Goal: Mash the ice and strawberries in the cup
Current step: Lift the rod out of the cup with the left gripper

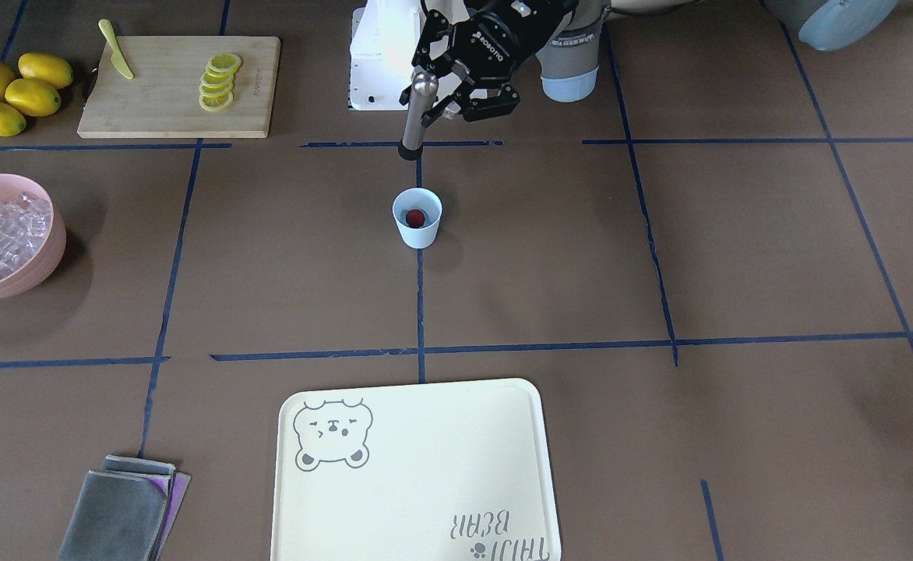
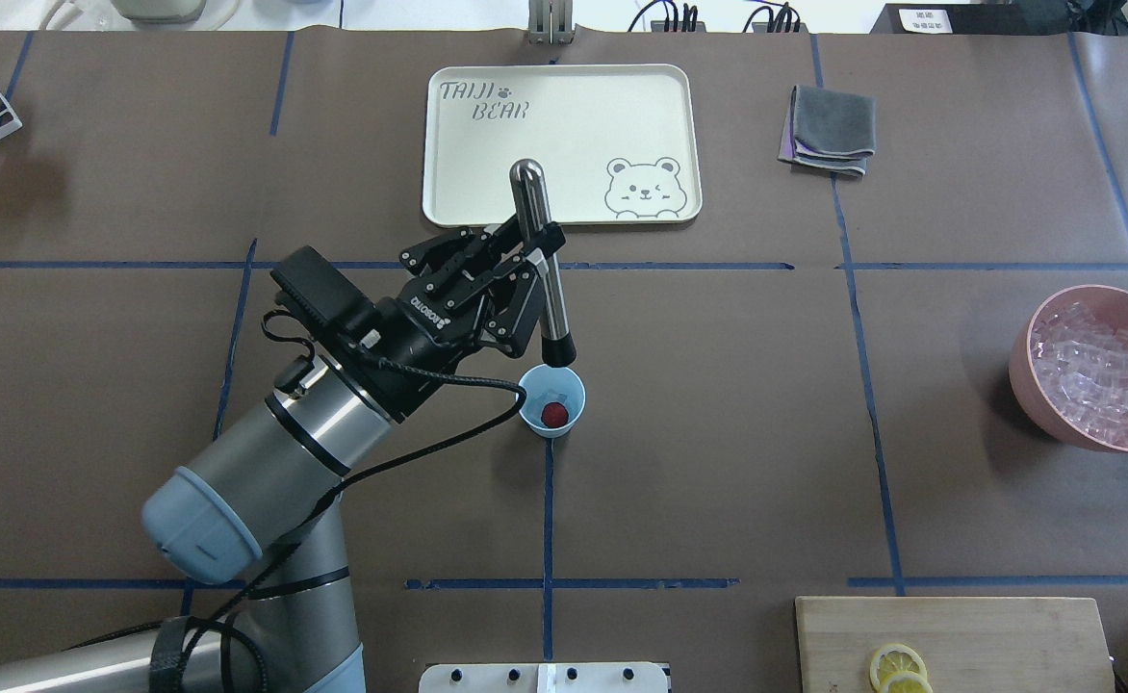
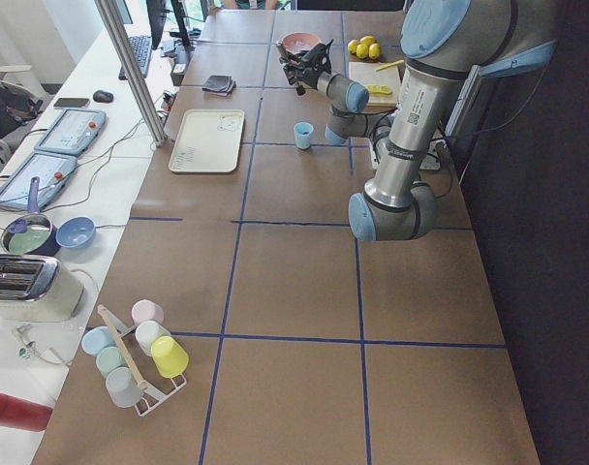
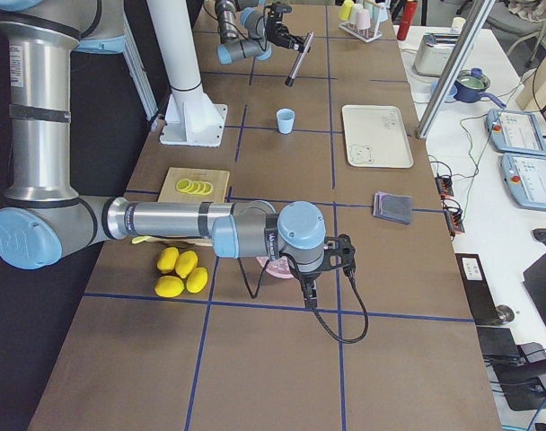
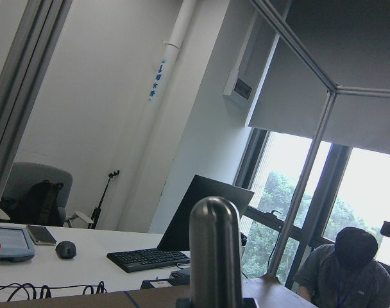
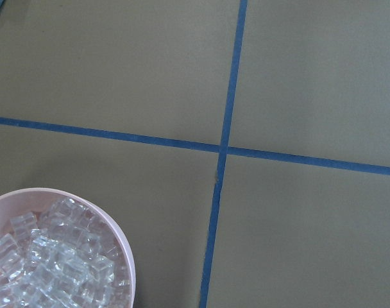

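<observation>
The pale blue cup stands mid-table, also in the front view. A dark red strawberry lies in it, also visible from the front. A pale cube-like shape beside it may be ice; I cannot tell. Several ice cubes fill the pink bowl. My left gripper is shut on a metal muddler, held tilted with its black tip high above the table, clear of the cup. My right gripper hangs near the pink bowl, seen only in the right side view; it is open.
A cream bear tray lies beyond the cup. Folded grey cloths lie to its right. A cutting board holds lemon slices and a yellow knife. Whole lemons sit beside it.
</observation>
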Controlling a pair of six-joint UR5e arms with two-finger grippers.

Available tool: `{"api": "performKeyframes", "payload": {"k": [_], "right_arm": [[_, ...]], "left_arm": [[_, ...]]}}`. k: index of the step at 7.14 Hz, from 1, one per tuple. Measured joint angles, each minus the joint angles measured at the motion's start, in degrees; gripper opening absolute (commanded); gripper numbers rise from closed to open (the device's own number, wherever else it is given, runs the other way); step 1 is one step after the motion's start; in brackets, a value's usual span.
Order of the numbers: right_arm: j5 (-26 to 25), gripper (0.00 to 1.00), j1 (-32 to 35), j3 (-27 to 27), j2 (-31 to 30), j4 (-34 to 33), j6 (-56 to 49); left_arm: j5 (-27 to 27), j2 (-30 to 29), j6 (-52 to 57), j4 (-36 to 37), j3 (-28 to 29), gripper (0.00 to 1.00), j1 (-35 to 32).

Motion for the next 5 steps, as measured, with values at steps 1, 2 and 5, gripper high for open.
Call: {"api": "performKeyframes", "payload": {"k": [1,2,5], "right_arm": [[-0.05,0.99,0.00,0.06,0.18,0.03,-0.02],[-0.08,0.99,0.00,0.08,0.32,0.04,-0.03],[-0.03,0.99,0.00,0.24,0.40,0.12,0.02]], "left_arm": [[-1.17,1.47,-3.88,3.59,-1.98,0.00,-2.03],[-4.04,3.43,-8.26,5.76,-2.67,0.00,-4.75],[-17.97,12.02,-20.21,7.31,-2.95,0.00,-14.74]]}}
